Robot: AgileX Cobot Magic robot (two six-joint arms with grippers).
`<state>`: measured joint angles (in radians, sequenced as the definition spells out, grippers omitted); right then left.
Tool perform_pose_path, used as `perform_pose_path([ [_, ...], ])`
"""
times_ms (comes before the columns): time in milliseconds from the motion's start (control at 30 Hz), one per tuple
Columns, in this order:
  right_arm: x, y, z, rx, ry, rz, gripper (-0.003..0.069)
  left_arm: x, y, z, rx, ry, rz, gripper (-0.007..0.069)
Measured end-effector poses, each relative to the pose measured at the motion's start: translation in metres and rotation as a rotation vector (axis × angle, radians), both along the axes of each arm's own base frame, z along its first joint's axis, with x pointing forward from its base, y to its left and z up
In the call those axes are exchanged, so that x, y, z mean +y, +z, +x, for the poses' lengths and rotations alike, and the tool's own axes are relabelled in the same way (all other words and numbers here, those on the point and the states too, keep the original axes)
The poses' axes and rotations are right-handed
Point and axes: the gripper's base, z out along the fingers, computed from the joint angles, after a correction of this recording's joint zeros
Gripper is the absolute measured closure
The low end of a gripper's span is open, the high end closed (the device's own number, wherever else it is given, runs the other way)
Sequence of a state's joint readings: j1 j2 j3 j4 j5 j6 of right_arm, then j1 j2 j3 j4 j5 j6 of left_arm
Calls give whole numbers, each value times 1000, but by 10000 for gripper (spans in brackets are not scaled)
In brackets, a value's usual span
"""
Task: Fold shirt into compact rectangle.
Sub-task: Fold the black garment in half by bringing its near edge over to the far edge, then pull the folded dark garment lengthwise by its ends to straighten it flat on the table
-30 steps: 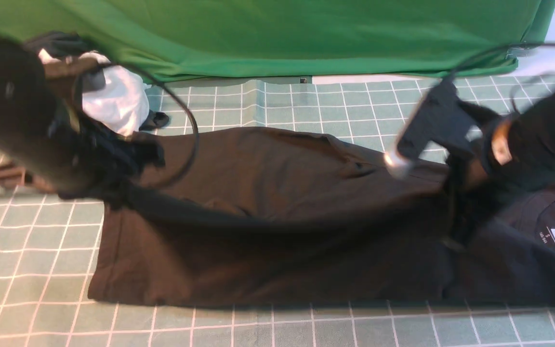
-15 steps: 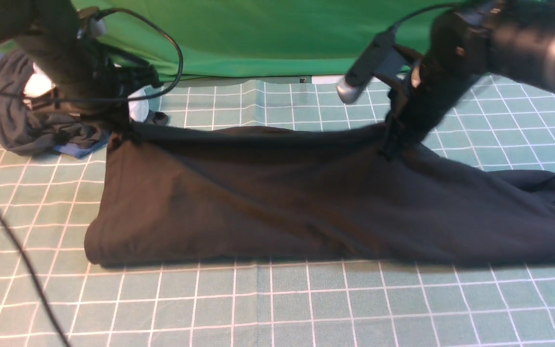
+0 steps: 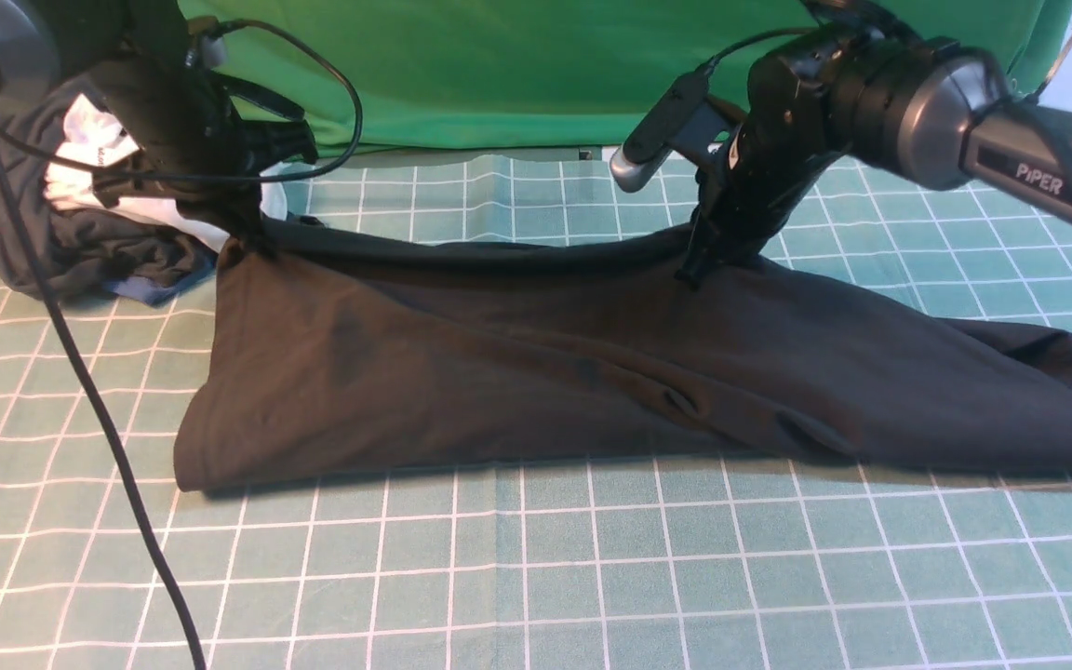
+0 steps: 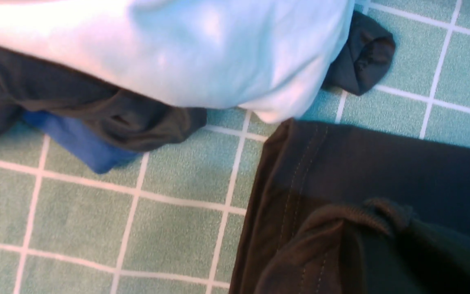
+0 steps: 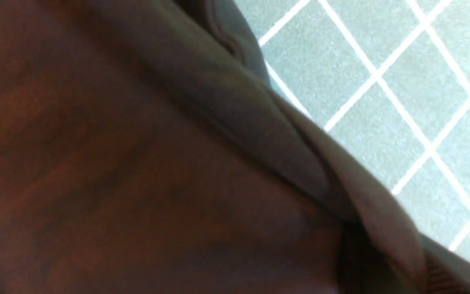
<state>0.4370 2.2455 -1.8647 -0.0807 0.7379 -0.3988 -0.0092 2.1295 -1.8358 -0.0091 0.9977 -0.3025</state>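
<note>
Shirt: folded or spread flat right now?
Folded over, not compact yet: the shirt lies doubled, its far edge raised between the left end effector and right end effector.

My left gripper [image 3: 252, 244] points down at the far left, my right gripper [image 3: 696, 268] down right of centre, both clamped on the shirt [image 3: 536, 372].

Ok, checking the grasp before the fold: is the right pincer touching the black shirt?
Touching. In the front view the shirt is tented up off the mat to the right pincer; the right wrist view is filled with its fabric.
</note>
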Motion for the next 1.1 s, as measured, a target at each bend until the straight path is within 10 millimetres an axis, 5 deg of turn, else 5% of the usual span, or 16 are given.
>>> perform_pose_path([
  [167, 2, 5, 4, -37, -39, 47, 360, 2, -2, 4, -29, 27, 7, 476],
  [233, 3, 14, 6, -38, -80, 69, 257, 5, 2, 6, -57, 55, 29, 377],
  [433, -2, 51, -1, 3, -138, 58, 193, 11, 28, 5, -54, 67, 79, 242],
  [567, -12, 93, -14, 9, -165, 35, 333, 8, 55, -2, -34, -39, 76, 299],
  [700, -41, 134, -33, 33, -238, 24, 615, -11, 78, -18, -37, -177, 43, 530],
  [800, -66, 150, -41, 31, -297, 43, 652, -24, 85, -32, -33, -232, 39, 592],
  [900, -119, 159, -56, 73, -420, 84, 663, -59, 82, -69, 18, -337, 49, 613],
  [1100, -189, 123, -79, 245, -595, 85, 613, -95, 44, -118, 44, -447, 52, 613],
])
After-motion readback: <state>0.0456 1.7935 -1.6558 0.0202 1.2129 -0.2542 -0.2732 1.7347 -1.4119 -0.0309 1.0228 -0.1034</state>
